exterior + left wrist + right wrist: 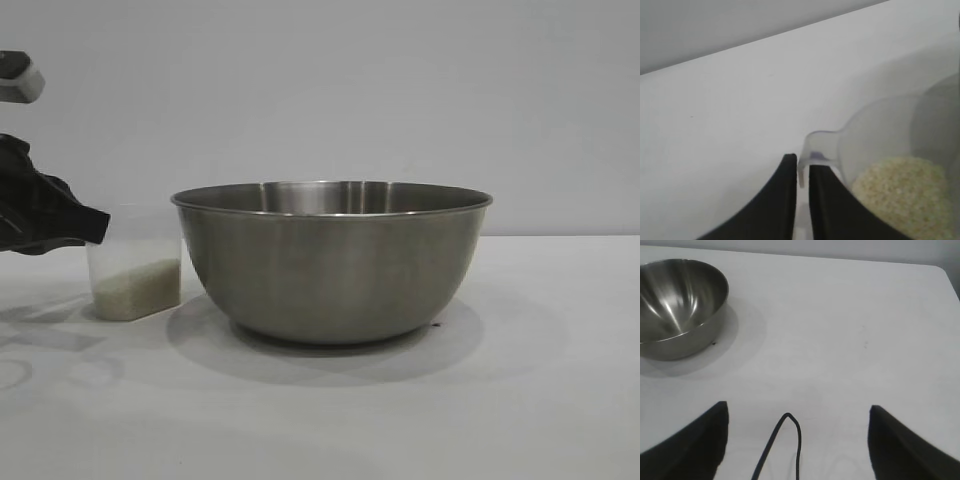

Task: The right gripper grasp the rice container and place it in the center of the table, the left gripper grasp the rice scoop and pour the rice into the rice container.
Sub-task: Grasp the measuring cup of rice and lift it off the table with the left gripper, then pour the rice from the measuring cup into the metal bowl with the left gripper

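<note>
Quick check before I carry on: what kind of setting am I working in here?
Probably a bare lab test bench, not a kitchen: a plain white table against a blank wall, holding only a steel bowl and a clear scoop of rice, handled by black grippers.

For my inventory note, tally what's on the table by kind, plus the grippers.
Steel bowl: 1
Plastic scoop holding rice: 1
Grippers: 2, left gripper and right gripper
Total: 4

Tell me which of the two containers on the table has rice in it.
The small clear plastic cup, beside the steel bowl; white rice fills its bottom, and the left gripper pinches its handle.
</note>
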Tool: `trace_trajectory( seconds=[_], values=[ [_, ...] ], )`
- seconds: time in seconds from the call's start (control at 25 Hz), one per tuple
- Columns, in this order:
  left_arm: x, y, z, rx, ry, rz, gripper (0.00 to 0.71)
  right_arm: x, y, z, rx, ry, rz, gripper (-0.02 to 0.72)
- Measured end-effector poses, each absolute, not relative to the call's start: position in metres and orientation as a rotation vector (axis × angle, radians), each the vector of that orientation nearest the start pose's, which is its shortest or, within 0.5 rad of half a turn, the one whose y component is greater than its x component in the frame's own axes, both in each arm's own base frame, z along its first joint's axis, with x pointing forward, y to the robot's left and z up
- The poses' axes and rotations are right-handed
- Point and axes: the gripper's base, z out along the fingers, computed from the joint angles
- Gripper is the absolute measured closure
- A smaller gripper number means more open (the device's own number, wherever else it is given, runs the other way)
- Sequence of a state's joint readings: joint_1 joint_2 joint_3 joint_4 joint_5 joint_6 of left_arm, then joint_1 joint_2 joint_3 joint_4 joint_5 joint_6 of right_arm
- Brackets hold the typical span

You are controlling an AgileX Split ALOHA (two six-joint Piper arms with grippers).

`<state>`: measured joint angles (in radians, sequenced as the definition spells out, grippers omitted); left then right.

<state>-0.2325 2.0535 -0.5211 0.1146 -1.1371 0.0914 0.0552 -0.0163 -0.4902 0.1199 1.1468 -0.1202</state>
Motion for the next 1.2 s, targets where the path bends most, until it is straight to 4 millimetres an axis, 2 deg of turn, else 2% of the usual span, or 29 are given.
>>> trace_trajectory(
  seconds=[0.2,0.36,0.8,0.92,1.2],
  values=[
    [0.296,-0.081,0.082,0.434,1.826,-0.17,0.71,-0.011,0.009,0.268,-0.198,2.11,0.107,0.208],
    [0.297,-0.08,0.092,0.417,1.801,-0.159,0.71,-0.011,0.009,0.268,-0.198,2.11,0.107,0.208],
    [0.3,-0.079,0.156,0.459,1.571,-0.058,0.71,-0.011,0.009,0.268,-0.198,2.11,0.107,0.208],
    [0.305,-0.086,0.174,0.54,1.475,-0.038,0.71,-0.011,0.009,0.268,-0.198,2.11,0.107,0.208],
    [0.321,-0.106,0.2,0.757,1.263,-0.034,0.71,-0.011,0.009,0.268,-0.198,2.11,0.107,0.208]
  ],
)
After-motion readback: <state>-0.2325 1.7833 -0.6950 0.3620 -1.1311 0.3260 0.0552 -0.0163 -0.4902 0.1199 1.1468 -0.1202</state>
